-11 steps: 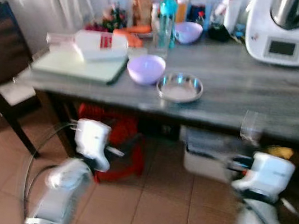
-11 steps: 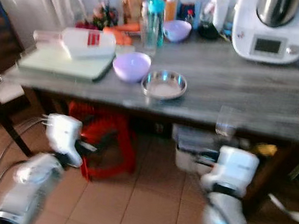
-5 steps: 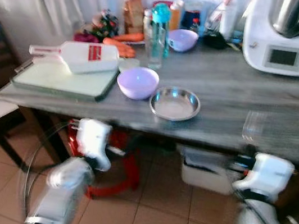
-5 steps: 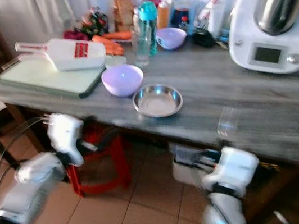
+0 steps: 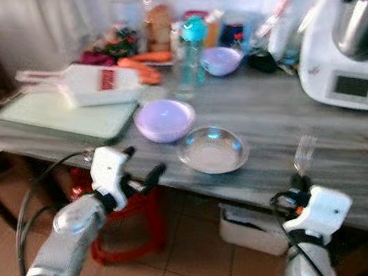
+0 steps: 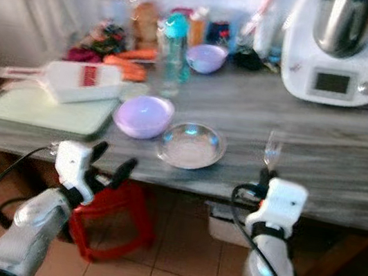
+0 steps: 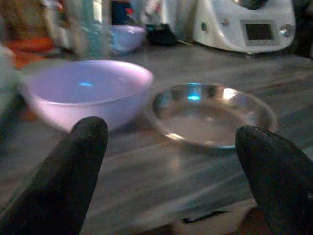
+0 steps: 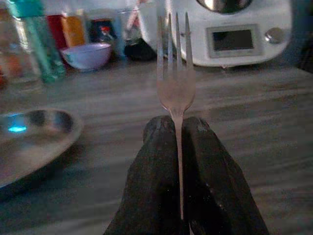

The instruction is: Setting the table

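Note:
A silver fork (image 8: 175,73) is held level, tines forward, with my right gripper (image 8: 177,128) shut on its handle. In the left eye view the fork (image 5: 304,151) extends forward from the right gripper (image 5: 296,184) at the table's front edge. A steel plate (image 5: 213,149) lies near the front of the grey table (image 5: 350,147), with a lilac bowl (image 5: 164,119) just left of it. My left gripper (image 5: 141,163) is open, low at the table's front edge, facing the lilac bowl (image 7: 88,90) and the steel plate (image 7: 210,115).
A green cutting board (image 5: 69,114) with a white slicer (image 5: 91,85) lies at the table's left. Bottles, jars, carrots and a second lilac bowl (image 5: 221,60) crowd the back. A white kitchen machine (image 5: 358,53) stands back right. A red stool (image 5: 124,230) sits under the table.
The camera has come closer to the table. Both grippers have moved forward at about the same height, the right one carrying the fork.

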Robot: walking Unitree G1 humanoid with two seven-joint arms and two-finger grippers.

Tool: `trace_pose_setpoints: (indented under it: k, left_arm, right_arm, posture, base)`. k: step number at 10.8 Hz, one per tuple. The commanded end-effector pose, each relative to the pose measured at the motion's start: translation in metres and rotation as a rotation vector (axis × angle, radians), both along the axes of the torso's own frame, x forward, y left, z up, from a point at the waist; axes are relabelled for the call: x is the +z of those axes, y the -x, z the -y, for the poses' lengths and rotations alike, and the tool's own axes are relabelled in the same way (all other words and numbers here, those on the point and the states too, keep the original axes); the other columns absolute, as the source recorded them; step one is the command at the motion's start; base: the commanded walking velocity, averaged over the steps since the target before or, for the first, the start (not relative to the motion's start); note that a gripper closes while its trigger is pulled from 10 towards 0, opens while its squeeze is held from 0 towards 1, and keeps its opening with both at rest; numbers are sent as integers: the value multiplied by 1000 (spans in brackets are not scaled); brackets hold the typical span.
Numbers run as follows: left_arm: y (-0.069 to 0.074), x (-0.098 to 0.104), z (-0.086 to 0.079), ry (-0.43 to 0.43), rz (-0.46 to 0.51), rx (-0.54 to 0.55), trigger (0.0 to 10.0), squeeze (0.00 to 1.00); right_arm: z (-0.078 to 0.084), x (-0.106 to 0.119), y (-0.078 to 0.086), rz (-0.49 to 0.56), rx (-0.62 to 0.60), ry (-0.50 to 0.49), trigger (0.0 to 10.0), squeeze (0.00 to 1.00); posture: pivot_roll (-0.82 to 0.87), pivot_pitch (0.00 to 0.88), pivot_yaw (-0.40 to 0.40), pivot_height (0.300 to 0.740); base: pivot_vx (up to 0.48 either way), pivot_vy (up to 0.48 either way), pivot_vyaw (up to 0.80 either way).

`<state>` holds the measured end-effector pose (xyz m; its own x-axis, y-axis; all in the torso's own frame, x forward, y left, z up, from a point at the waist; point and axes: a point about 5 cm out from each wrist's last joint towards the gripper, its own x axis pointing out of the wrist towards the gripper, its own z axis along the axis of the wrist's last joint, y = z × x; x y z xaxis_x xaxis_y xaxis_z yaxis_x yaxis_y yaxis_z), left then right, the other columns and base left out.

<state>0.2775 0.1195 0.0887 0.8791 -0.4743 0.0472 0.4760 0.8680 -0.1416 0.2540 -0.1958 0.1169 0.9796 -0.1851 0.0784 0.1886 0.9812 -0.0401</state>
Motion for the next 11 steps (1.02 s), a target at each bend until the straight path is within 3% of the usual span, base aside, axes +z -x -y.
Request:
trace_pose_setpoints:
  k: [1,4,6,8,11]
  left_arm:
    - [-2,3,-9,-22,12,19,10000,0]
    - [3,4,-16,-41,38,16,10000,0]
    - [13,1,-21,-76,32,-80,10000,0]
    - [19,-3,-26,-113,13,-156,10000,0]
    - [24,-7,-19,-100,-22,-276,10000,0]
  right_arm:
    - [-5,4,-2,20,14,-6,10000,0]
    - [-5,4,-2,25,3,-13,10000,0]
    - [-3,2,-1,17,-29,-56,10000,0]
    - [1,4,-8,-10,-50,-54,10000,0]
    - [11,8,-29,-52,-85,-151,10000,0]
  posture:
    - [32,0,108,740]
    - [30,0,110,740]
    - [31,3,109,740]
    - [30,12,111,740]
    - [34,17,116,740]
  base:
    - [345,0,0]
    - [0,0,0]
    - [0,0,0]
    - [0,0,0]
    - [0,0,0]
